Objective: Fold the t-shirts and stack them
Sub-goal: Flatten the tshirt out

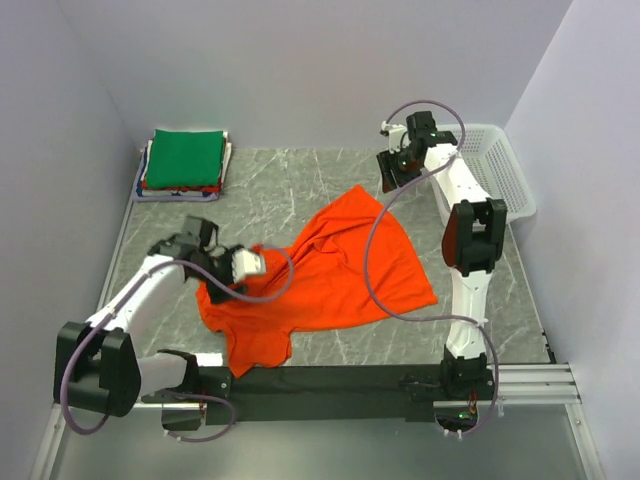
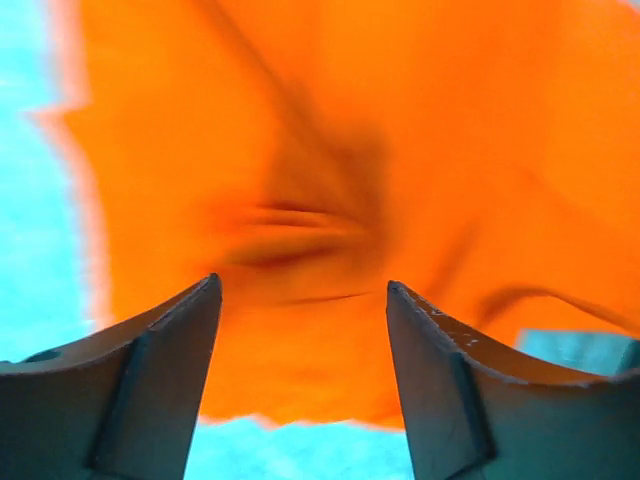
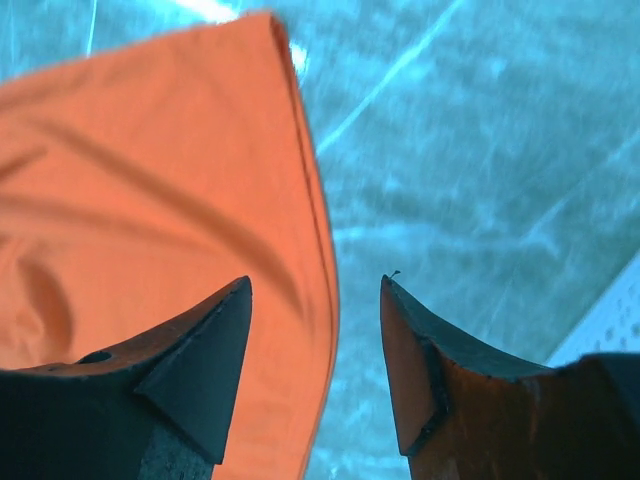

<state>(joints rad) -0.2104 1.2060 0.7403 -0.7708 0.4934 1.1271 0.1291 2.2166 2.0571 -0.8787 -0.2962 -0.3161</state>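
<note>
A bright orange t-shirt (image 1: 340, 265) lies crumpled and spread across the middle of the marble table. A stack of folded shirts (image 1: 185, 160), green on top with red and white beneath, sits at the back left. My left gripper (image 1: 205, 268) is open and empty, over the shirt's left edge; the orange cloth (image 2: 330, 200) fills its wrist view beyond the fingers. My right gripper (image 1: 388, 185) is open and empty above the shirt's far corner; the shirt's hem (image 3: 320, 230) runs between its fingers.
A white lattice basket (image 1: 500, 165) stands at the back right, beside the right arm. A black rail (image 1: 330, 380) runs along the near table edge. Walls close in on the left, back and right.
</note>
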